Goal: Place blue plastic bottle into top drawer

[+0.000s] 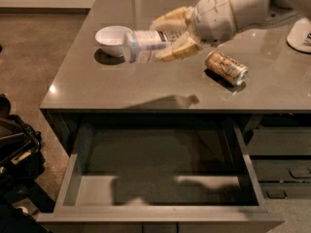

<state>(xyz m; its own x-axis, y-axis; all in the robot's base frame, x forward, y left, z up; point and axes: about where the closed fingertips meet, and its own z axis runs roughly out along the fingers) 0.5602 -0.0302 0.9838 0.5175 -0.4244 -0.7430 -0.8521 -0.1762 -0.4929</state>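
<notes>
Blue plastic bottle (146, 45) is pinched sideways between the fingers of the gripper (164, 39) above the countertop (87, 89); released early, it could miss the top drawer (160, 216).
</notes>
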